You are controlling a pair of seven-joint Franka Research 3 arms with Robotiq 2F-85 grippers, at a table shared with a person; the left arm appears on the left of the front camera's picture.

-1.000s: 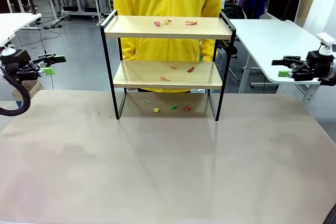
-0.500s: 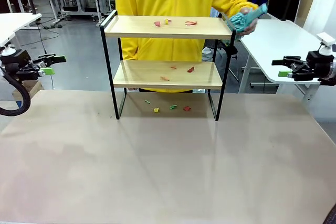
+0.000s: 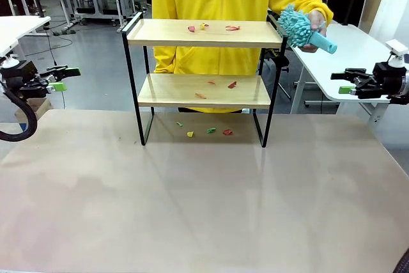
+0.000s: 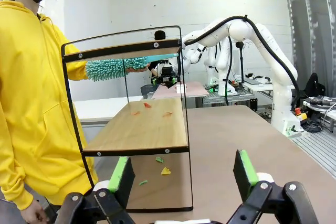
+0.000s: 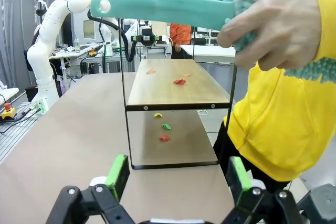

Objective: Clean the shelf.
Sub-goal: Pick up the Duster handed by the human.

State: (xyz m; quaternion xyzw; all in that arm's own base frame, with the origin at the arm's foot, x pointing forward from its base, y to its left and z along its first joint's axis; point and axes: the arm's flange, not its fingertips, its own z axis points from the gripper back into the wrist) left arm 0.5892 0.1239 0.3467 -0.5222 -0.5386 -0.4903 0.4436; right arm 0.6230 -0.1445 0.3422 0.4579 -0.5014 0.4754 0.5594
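Note:
The shelf stands at the far middle of the table, with coloured paper scraps on its top board, on its lower board and on the table beneath it. Behind it, a person in a yellow hoodie holds a teal duster at the right end of the top board. My left gripper hangs open beyond the table's left side. Off the right side, my right gripper is open too. The left wrist view has the open gripper, shelf and duster. Past the open gripper, the right wrist view has the shelf and the hand on the duster handle.
The beige table spreads wide and bare in front of the shelf. One white table stands behind my left gripper. Another white table stands behind my right gripper, close to the person's duster hand.
The person's hand has come up at the shelf's right end with the teal duster and turned its fluffy head toward the top board. Both arms have stayed still.

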